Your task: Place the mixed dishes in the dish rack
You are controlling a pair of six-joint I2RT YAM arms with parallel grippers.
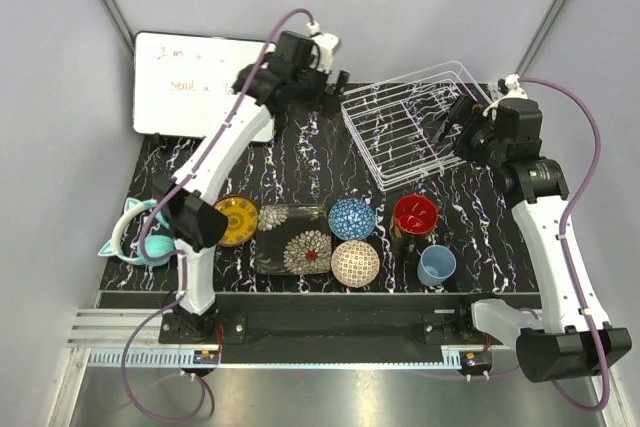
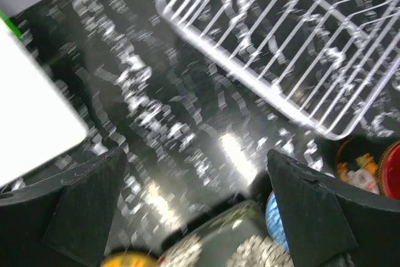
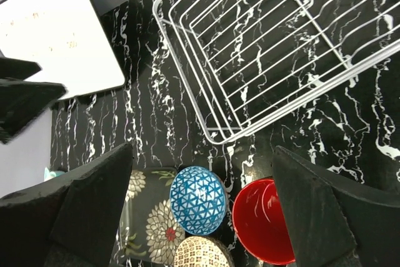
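The white wire dish rack [image 1: 420, 122] stands empty at the back right of the black marble table; it also shows in the left wrist view [image 2: 300, 42] and the right wrist view [image 3: 275, 48]. Along the front lie the yellow round plate [image 1: 238, 221], dark floral rectangular plate [image 1: 293, 240], blue patterned bowl [image 1: 352, 218], beige patterned bowl [image 1: 355, 263], black mug with red inside [image 1: 413, 217] and light-blue cup [image 1: 437, 265]. My left gripper [image 1: 335, 82] is open and empty, high beside the rack's left end. My right gripper [image 1: 447, 122] is open and empty above the rack's right side.
A white whiteboard [image 1: 195, 87] with red writing lies at the back left. Teal cat-ear headphones [image 1: 135, 234] sit at the table's left edge. In the right wrist view the blue bowl [image 3: 198, 199] and red-lined mug [image 3: 265, 220] lie below the fingers.
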